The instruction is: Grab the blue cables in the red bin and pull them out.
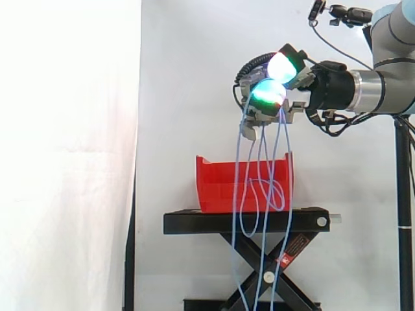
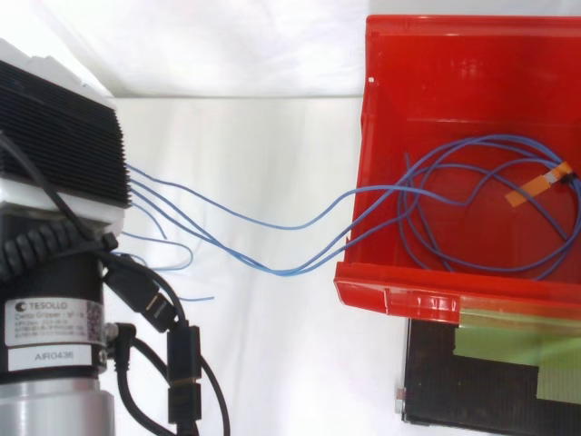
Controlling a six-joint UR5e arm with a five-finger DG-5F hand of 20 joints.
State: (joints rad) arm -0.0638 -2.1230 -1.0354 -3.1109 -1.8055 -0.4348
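The hand (image 1: 290, 98) hangs above and to the right of the red bin (image 1: 220, 184), its glowing fingertips (image 1: 268, 92) curled round a bundle of thin blue cables (image 1: 262, 168). Several strands drop from the hand, pass in front of the bin and dangle below the stand. In the top view the hand's black ribbed body (image 2: 59, 145) is at the left, and the blue cables (image 2: 245, 222) run from under it over the left side of the red bin (image 2: 454, 73). A loose coil still lies inside the bin, bound with orange tape (image 2: 540, 184).
The bin stands on a black scissor-lift stand (image 1: 246, 221) before a white curtain. A camera mount on a pole (image 1: 402, 194) rises at the right edge, behind the arm.
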